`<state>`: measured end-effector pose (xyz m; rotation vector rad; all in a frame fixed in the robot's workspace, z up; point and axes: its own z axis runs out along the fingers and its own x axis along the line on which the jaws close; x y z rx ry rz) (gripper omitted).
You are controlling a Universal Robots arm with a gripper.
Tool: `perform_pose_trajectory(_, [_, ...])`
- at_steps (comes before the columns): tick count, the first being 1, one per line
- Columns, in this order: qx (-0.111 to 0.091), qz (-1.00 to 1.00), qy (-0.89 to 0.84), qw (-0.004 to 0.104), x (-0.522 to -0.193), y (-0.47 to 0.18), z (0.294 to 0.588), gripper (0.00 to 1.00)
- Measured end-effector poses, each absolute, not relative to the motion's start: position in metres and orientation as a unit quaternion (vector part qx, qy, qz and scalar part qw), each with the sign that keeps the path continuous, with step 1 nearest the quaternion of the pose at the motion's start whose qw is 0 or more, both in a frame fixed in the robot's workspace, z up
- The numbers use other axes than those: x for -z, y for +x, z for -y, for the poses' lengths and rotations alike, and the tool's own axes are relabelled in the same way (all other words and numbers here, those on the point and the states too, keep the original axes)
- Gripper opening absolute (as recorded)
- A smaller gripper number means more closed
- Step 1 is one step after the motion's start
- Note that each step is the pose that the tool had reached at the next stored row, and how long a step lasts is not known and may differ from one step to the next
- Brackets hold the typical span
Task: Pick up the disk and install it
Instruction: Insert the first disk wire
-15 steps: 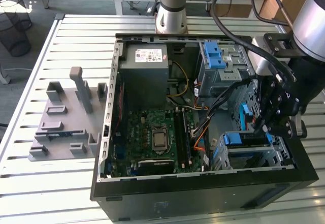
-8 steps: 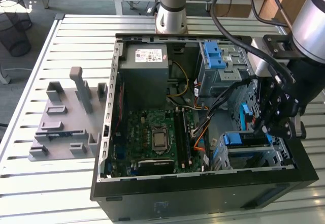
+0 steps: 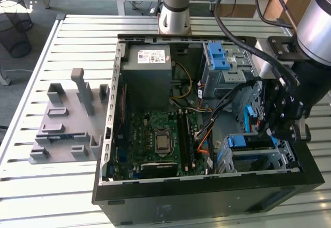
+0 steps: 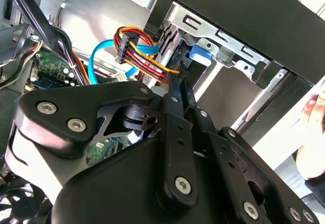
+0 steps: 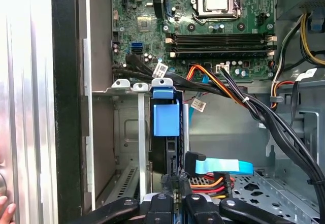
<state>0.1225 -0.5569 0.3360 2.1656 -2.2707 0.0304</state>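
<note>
Disk [image 5: 166, 120] stands in its bay in the first wrist view; whether the fingers [image 5: 172, 196] grip it, I cannot tell.

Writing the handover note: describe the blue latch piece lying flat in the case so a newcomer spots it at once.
Start at the open black computer case on the slatted table. Follow its far wall toward the exterior view's right, past the grey power-supply box, to a grey metal bay. The latch piece lies flat on its top, at the far left, bright blue plastic among grey metal.
</note>
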Motion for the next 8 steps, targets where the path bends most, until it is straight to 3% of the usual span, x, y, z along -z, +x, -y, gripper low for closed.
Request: perform_pose_trajectory(8, [-0.010, 0.725, 0.689, 0.002, -0.3329, 0.1226, 0.5569, 0.16])
